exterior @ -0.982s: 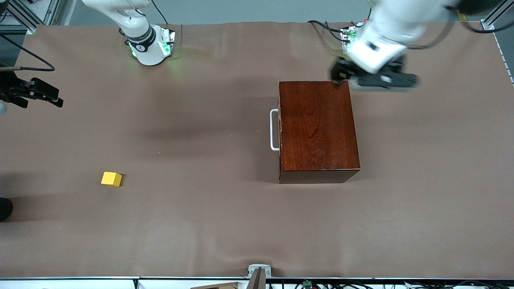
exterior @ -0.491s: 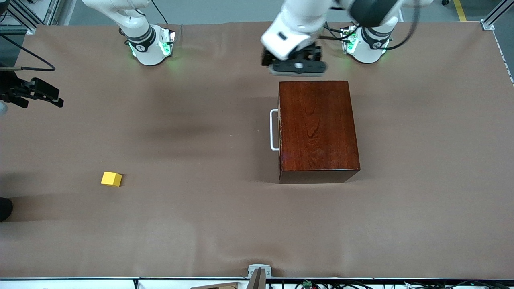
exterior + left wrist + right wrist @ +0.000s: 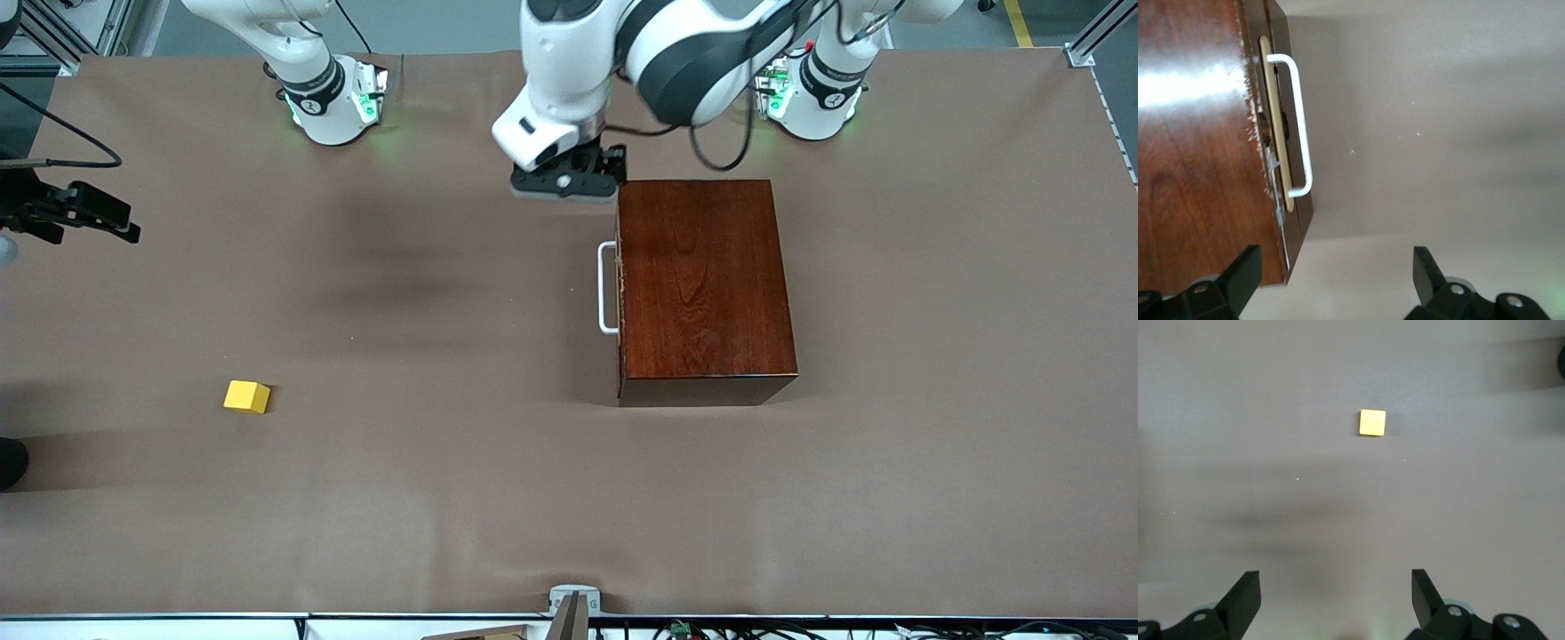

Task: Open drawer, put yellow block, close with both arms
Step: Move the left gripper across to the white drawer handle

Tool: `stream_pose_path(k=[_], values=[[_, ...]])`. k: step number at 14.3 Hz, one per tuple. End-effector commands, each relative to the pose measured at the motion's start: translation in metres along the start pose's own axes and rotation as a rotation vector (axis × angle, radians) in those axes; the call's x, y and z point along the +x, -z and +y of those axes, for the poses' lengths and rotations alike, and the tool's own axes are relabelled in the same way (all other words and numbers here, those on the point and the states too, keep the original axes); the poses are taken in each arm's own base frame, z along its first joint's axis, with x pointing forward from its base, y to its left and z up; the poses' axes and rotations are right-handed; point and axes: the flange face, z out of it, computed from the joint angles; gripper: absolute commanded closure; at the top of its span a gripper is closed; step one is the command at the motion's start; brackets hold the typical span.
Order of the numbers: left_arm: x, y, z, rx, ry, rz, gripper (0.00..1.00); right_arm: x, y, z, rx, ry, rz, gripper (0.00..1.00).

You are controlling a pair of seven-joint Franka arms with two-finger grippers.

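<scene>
The dark reddish-brown wooden box (image 3: 702, 284) stands mid-table with its drawer (image 3: 1275, 133) shut. The white bar handle (image 3: 607, 289) faces the right arm's end of the table. My left gripper (image 3: 569, 182) hangs open and holds nothing. It is over bare table beside the box's corner on the handle side, with the handle (image 3: 1301, 127) ahead of its fingers (image 3: 1245, 270). The yellow block (image 3: 246, 396) lies on the table toward the right arm's end. My right gripper (image 3: 120, 222) waits high up, open and holding nothing, with the block (image 3: 1372, 422) well ahead of it.
A brown mat (image 3: 444, 498) covers the table. A dark round object (image 3: 9, 462) sits at the mat's edge beyond the block. Both green-lit arm bases (image 3: 333, 102) stand along the edge farthest from the camera. Cables lie near the left arm's base (image 3: 813, 93).
My left arm has swung across from the box's corner nearest its own base to the handle-side corner and come lower. The right gripper has barely shifted. Box and block are unmoved.
</scene>
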Motion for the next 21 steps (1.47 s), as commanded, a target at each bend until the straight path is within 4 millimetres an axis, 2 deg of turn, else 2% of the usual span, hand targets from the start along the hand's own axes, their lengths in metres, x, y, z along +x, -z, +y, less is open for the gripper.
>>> stream_pose_path(k=[1, 4, 7, 11, 13, 16, 21], values=[[0.013, -0.029, 0.014, 0.04, -0.005, 0.003, 0.0, 0.006, -0.002, 0.009, 0.004, -0.028, -0.005, 0.0], [0.017, -0.064, 0.021, 0.111, -0.018, 0.013, 0.0, 0.013, -0.011, 0.004, 0.003, -0.019, -0.019, 0.0], [0.023, -0.095, 0.022, 0.156, -0.012, 0.003, 0.0, 0.027, -0.03, 0.005, -0.002, -0.014, -0.05, 0.0], [0.029, -0.12, 0.028, 0.18, -0.021, 0.007, 0.0, 0.065, -0.054, 0.002, -0.005, -0.005, -0.071, 0.0], [0.031, -0.131, 0.027, 0.214, -0.035, 0.02, 0.0, 0.073, -0.063, 0.005, -0.009, -0.009, -0.073, 0.0], [0.035, -0.144, 0.024, 0.234, -0.029, 0.016, 0.0, 0.08, -0.065, 0.008, -0.005, -0.022, -0.028, 0.0], [0.039, -0.162, 0.02, 0.257, -0.019, 0.001, 0.0, 0.107, -0.103, 0.011, -0.007, -0.026, -0.01, 0.0]])
